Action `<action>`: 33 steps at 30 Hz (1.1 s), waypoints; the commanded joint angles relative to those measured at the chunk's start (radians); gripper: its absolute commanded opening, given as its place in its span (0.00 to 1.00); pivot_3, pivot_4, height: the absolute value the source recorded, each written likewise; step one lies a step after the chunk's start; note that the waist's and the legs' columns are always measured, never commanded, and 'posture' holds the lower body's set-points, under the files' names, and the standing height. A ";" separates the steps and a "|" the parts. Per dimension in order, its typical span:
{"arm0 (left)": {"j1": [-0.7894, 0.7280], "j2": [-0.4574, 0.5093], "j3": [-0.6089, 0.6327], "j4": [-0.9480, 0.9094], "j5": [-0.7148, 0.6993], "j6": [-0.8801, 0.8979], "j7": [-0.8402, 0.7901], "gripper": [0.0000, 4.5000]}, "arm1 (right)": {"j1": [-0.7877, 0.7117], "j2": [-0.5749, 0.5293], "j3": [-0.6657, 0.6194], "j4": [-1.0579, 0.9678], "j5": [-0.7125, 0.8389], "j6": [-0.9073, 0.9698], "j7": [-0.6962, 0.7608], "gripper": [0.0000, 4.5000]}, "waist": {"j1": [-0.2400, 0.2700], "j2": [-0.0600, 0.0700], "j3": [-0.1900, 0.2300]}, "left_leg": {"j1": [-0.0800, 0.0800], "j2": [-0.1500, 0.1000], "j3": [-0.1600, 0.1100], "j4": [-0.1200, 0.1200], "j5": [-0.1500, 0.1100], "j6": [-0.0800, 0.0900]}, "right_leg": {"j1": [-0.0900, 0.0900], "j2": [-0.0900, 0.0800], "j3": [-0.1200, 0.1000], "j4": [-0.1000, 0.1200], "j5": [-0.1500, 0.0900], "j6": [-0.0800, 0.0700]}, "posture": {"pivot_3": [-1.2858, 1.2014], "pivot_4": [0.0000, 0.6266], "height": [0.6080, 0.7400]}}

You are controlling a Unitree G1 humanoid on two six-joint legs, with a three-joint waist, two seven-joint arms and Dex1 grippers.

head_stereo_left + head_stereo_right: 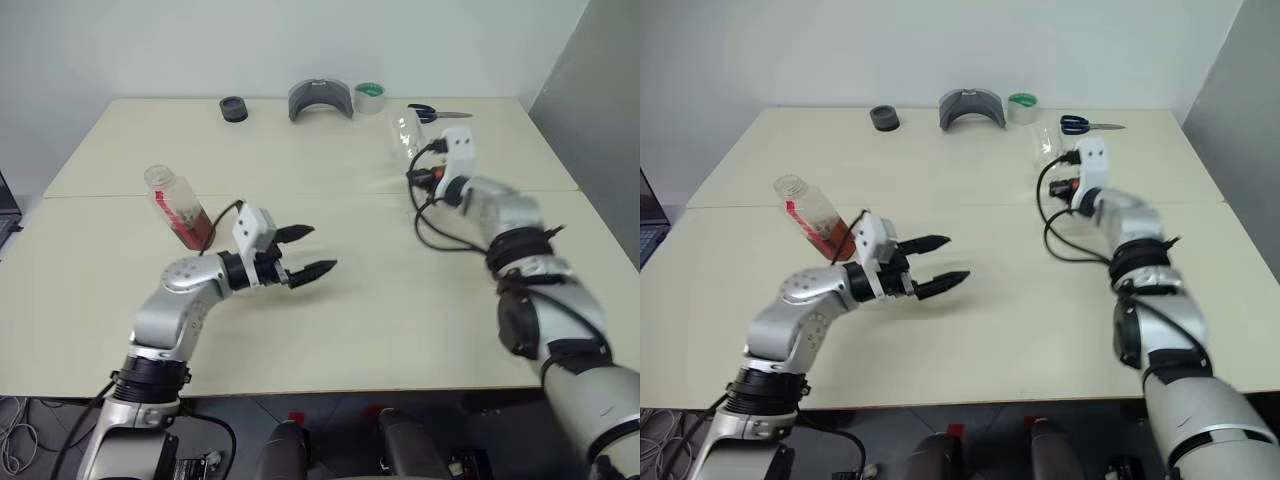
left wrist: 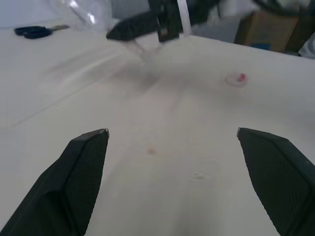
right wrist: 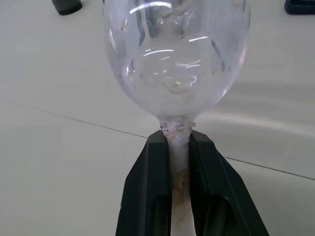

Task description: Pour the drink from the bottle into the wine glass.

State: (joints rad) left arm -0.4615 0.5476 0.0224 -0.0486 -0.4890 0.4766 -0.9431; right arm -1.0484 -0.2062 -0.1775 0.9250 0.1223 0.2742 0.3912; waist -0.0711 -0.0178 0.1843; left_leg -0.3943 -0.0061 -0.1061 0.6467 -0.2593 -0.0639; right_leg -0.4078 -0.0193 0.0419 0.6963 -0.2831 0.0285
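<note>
Right wrist view: right claw (image 3: 180, 147) clamps wine glass (image 3: 174, 59) stem.

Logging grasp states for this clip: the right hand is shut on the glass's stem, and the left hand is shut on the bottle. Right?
Not quite. The right hand is shut on the glass by its stem, but the left hand is open and holds nothing; the bottle stands upright behind it. The left eye view shows this.
</note>
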 commanded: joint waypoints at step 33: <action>0.136 0.014 0.053 -0.103 0.098 -0.064 0.147 1.00 | 0.618 0.161 0.219 -0.771 -0.004 -0.104 -0.085 0.04 | -0.018 -0.007 -0.009 | 0.017 0.003 0.002 -0.004 -0.001 0.000 | 0.013 0.003 0.002 -0.002 -0.002 -0.002 | 0.52 0.24 1.00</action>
State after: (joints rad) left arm -0.3390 0.5615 0.0389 -0.0943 -0.4019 0.4300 -0.8346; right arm -0.4165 -0.0596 0.0099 0.1410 0.0941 0.1894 0.2550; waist -0.0890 -0.0246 0.1757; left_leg -0.3771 -0.0021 -0.1045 0.6422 -0.2600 -0.0636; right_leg -0.3954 -0.0160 0.0444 0.6942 -0.2849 0.0265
